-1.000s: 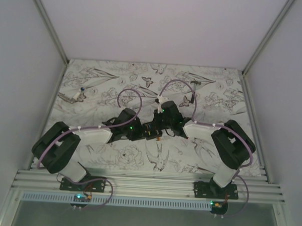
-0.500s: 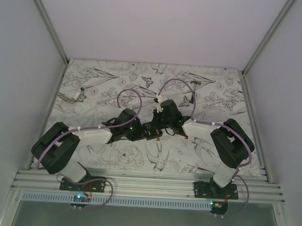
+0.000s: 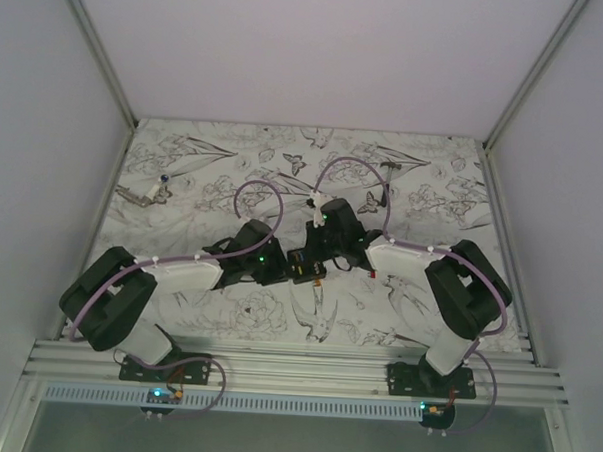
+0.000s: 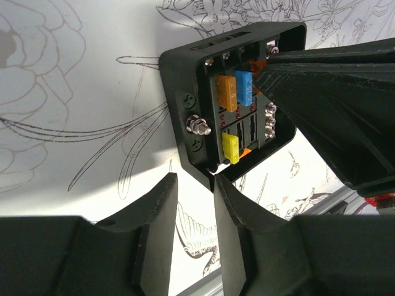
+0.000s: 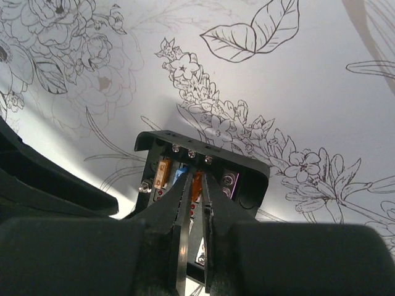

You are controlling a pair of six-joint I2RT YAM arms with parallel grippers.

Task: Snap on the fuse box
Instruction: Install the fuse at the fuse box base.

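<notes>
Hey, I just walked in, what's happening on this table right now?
The left gripper is partly open beside a corner of a small black fuse box in the middle of the table. The right gripper, nearly closed, has its tips at an orange fuse inside. The box's face is uncovered.

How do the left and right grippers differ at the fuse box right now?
The left gripper sits at a corner of the fuse box; the right gripper reaches onto its face. The left gripper's fingers stand well apart; the right gripper's leave a slit, flanking an orange fuse. Both are black and work on the same box.
</notes>
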